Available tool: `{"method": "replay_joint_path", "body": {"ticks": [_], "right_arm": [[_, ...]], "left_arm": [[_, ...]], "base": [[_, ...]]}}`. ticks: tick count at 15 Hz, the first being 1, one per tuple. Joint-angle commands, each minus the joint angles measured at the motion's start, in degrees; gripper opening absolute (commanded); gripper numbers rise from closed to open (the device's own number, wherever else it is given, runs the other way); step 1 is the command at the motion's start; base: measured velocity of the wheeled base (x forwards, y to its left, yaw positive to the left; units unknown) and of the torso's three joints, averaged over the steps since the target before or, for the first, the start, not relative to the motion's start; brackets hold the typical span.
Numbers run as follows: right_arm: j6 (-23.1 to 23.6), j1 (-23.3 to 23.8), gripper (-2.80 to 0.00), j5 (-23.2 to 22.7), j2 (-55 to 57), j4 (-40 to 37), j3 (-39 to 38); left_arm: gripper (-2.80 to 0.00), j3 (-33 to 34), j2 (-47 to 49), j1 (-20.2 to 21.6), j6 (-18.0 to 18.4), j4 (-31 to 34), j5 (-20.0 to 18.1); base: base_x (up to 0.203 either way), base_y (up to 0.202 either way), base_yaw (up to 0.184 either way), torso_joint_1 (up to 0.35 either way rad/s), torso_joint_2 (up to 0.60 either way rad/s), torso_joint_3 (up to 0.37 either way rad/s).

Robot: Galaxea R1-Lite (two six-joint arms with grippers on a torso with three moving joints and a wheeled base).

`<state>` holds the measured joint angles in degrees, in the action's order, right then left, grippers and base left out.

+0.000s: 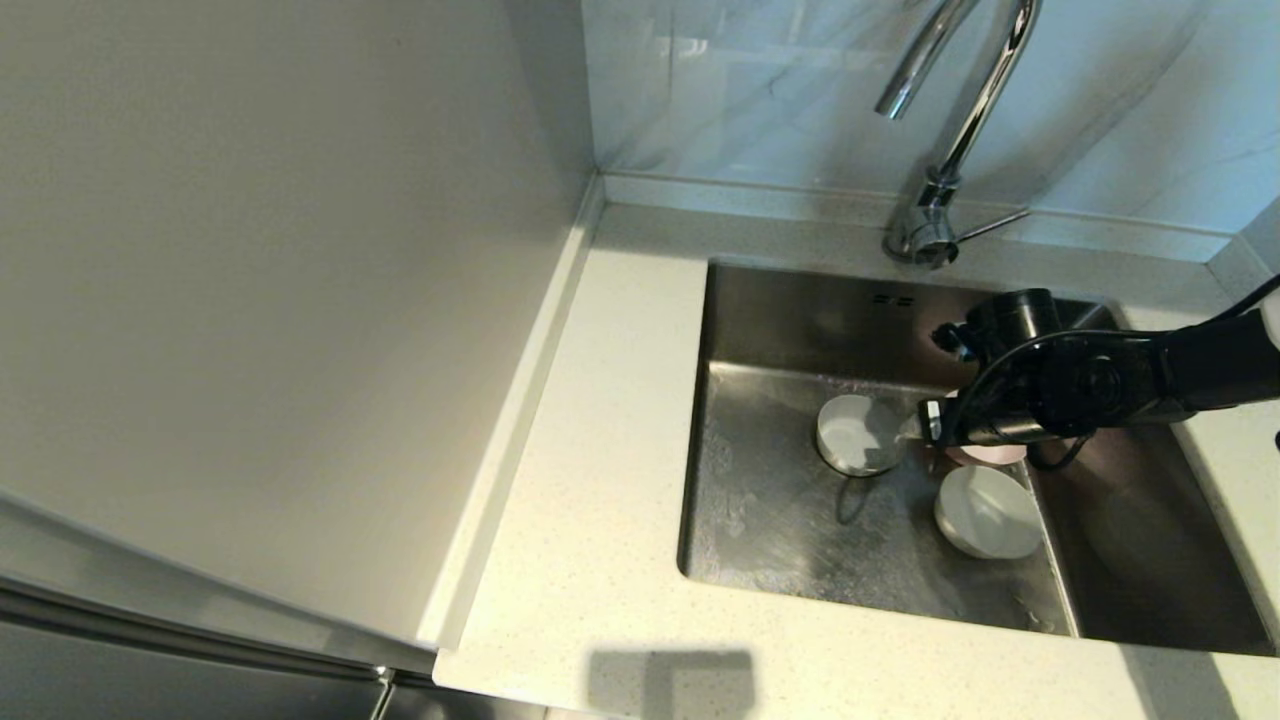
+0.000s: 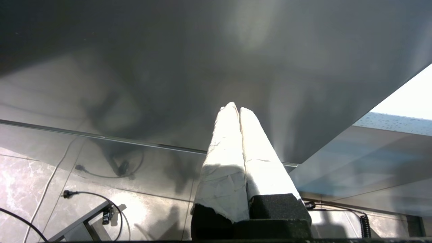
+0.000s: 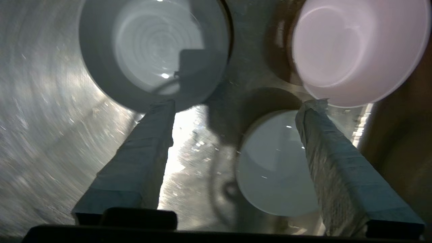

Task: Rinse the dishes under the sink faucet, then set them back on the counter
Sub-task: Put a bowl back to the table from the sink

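Inside sink: three bowls, right claw spread above

Kitchen | steel sink | chrome faucet | stone counter

Three bowls crowding the sink floor; open steel at its left.

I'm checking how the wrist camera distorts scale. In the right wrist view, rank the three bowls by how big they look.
1. Grey-white bowl, largest.
2. Pink bowl, close behind and cut off by the frame, so this ranking is unsure.
3. White bowl, smallest, partly hidden by the open right end effector.
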<state>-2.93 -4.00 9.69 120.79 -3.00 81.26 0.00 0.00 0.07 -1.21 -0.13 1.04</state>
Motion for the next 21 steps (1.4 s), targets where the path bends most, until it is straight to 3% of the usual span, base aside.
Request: {"method": "replay_joint_path", "body": {"ticks": [1,6,9,19,20,21], "right_arm": [[-3.3,-1.0,0.0,0.1,2.6,-0.2,1.4],[-5.9,-2.0,0.0,-0.1,6.8,-0.1,3.0],[-5.9,-2.0,0.0,-2.7,8.9,-0.1,4.9],[-5.6,-1.6,0.0,-2.5,16.8,0.1,15.0],[-5.4,-1.5,-1.85,-2.4,17.1,0.0,14.9],[-5.4,-1.4,-2.8,-2.4,17.3,0.0,14.9]], "left_arm": [[-2.8,0.0,-0.2,0.0,0.0,0.0,0.0],[-2.8,0.0,-0.2,0.0,0.0,0.0,0.0],[-2.8,0.0,-0.2,0.0,0.0,0.0,0.0],[-2.8,0.0,-0.3,0.0,0.0,0.0,0.0],[-2.8,0.0,-0.2,0.0,0.0,0.0,-0.1],[-2.8,0.0,-0.2,0.0,0.0,0.0,0.0]], "base": [[0.0,0.0,0.0,0.0,0.0,0.0],[0.0,0.0,0.0,0.0,0.0,0.0],[0.0,0.0,0.0,0.0,0.0,0.0],[0.0,0.0,0.0,0.0,0.0,0.0],[0.0,0.0,0.0,0.0,0.0,0.0],[0.0,0.0,0.0,0.0,0.0,0.0]]}}
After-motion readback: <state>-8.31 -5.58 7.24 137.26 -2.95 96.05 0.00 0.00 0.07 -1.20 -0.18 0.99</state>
